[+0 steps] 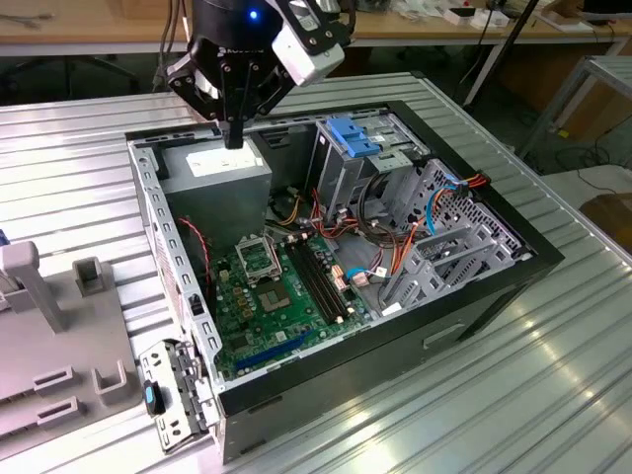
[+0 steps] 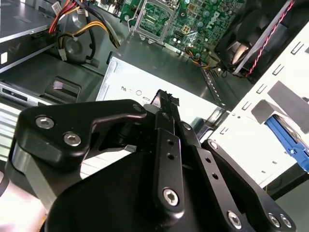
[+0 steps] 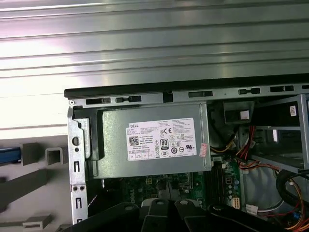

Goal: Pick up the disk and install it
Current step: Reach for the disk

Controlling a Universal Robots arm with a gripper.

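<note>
- One blue side rail is most of what shows of the disk. It lies on the grey holder on the ribbed table, outside the computer case, at the exterior view's left.
- In the second wrist view the disk shows as a blue strip across the pale holder. So little of it is visible that I cannot tell its long axis.
- Between disk and gripper stands the case's left wall. The disk lies off to the exterior view's left of the gripper, well apart from it.
- The gripper hangs over the far left corner of the case, just above the power supply box with its white sticker, touching nothing.
- Its fingers point straight down and look pressed together, with nothing between them.
- The arm comes down from above the far edge of the case, wrist upright.
- The blue-topped drive cage sits to the exterior view's right of the gripper, inside the case.
- Judging from this, the pickup is not yet done.
</note>
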